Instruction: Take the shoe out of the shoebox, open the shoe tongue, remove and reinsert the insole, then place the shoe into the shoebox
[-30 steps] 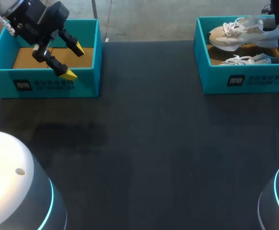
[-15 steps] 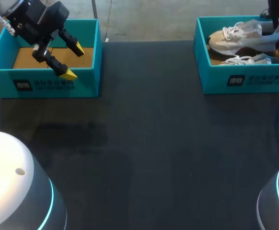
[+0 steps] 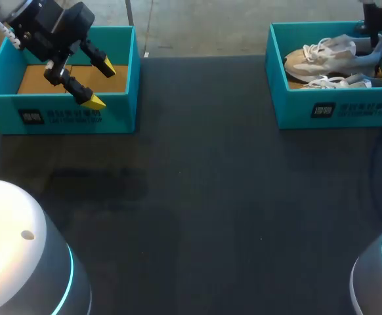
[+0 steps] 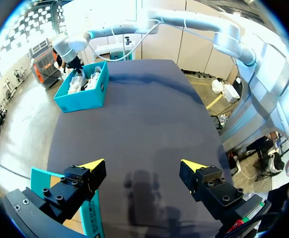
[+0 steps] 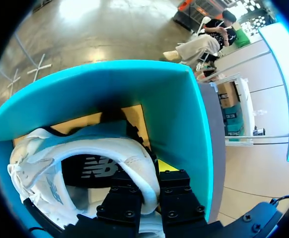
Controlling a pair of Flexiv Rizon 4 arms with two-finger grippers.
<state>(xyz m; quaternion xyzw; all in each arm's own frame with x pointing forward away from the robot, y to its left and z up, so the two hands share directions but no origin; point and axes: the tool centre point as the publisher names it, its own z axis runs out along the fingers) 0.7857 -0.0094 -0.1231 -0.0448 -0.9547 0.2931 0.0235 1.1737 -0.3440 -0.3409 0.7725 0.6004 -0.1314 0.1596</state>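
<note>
The black left claw (image 4: 143,165) has yellow wedge tips (image 4: 94,164) and socket screws; white arm bases (image 3: 20,256) wear cyan rings.

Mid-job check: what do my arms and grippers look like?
The right arm is a silver-white jointed tube trailing a white cable. The left gripper and right gripper are black, blocky, bolt-studded, with yellow fingertips.

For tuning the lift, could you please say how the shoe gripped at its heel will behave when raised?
The shoe probably hangs toe-down, since the right gripper pinches only its heel collar. The padded collar looks soft, so it may flex. Its loose laces could snag the second shoe.
</note>
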